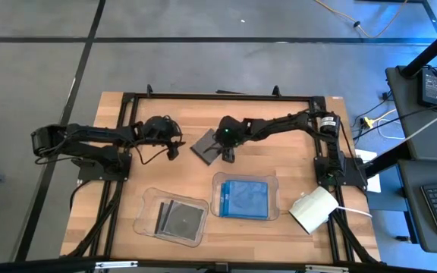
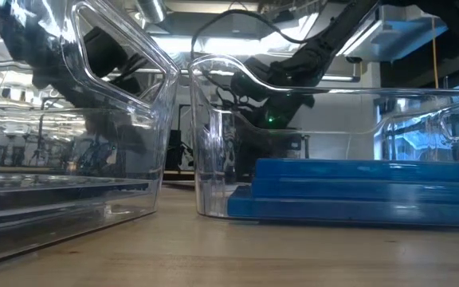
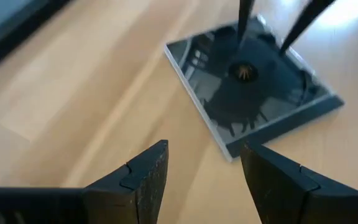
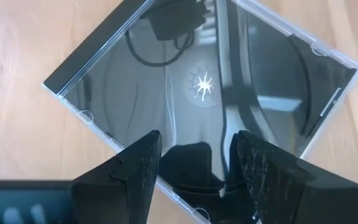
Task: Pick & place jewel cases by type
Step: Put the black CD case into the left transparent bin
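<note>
Black jewel case (image 1: 205, 143) remains loose on the table; we judge sorting nearly done. Right gripper (image 4: 191, 163) and left gripper (image 3: 204, 171) have fingers apart.

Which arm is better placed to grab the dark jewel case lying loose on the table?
The right. Its open gripper hangs directly over the dark square plastic jewel case, fingers straddling an edge. The left gripper sits beside it, farther off.
</note>
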Controlling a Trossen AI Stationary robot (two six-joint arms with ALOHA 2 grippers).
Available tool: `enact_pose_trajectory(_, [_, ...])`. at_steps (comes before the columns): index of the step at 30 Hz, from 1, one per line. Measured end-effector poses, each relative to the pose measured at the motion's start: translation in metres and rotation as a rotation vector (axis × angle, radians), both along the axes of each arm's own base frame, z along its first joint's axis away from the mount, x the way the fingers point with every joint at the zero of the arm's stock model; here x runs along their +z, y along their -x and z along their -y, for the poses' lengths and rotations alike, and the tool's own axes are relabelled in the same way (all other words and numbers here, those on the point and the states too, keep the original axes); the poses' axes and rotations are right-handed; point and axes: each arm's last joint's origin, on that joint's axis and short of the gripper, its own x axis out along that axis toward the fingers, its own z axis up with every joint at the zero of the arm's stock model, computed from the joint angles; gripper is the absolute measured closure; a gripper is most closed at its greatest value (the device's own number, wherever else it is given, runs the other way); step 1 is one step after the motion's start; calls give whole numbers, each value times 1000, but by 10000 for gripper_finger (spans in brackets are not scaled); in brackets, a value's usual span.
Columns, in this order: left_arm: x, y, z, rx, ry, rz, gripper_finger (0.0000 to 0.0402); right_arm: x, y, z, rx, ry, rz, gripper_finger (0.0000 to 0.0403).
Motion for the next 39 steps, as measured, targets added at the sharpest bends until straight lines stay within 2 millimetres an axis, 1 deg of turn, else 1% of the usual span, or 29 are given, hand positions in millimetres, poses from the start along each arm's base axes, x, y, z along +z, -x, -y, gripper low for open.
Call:
enact_pose_trajectory(5, [-14,7,8,-23,19,-43,210,2,-7,-1,10,24,83,184])
enact_pose_trajectory(10, [-22,11,14,-31,34,-62,210,4,-9,0,6,38,113,184])
enact_pose_trajectory(16, [-27,12,22,-158,-82,-71,212,8,-13,1,13,48,172,184])
enact_pose_trajectory(20, [-26,10,24,-166,-79,-52,214,17,-15,0,72,22,222,184])
enact_pose_trajectory(24, [-28,7,24,-164,-75,-36,215,32,-7,1,90,33,196,184])
enact_pose_trajectory(27, [-31,4,23,-165,-76,-36,215,39,2,6,70,22,144,184])
enact_pose_trajectory(33, [-46,2,22,-175,-58,-107,217,32,17,20,19,-18,20,184])
enact_pose_trajectory(36, [-52,0,22,-181,-54,-132,217,24,26,23,-1,-38,-27,184])
enact_pose_trajectory(39, [-55,-2,21,-179,-77,-135,217,23,30,25,-23,-36,-39,184])
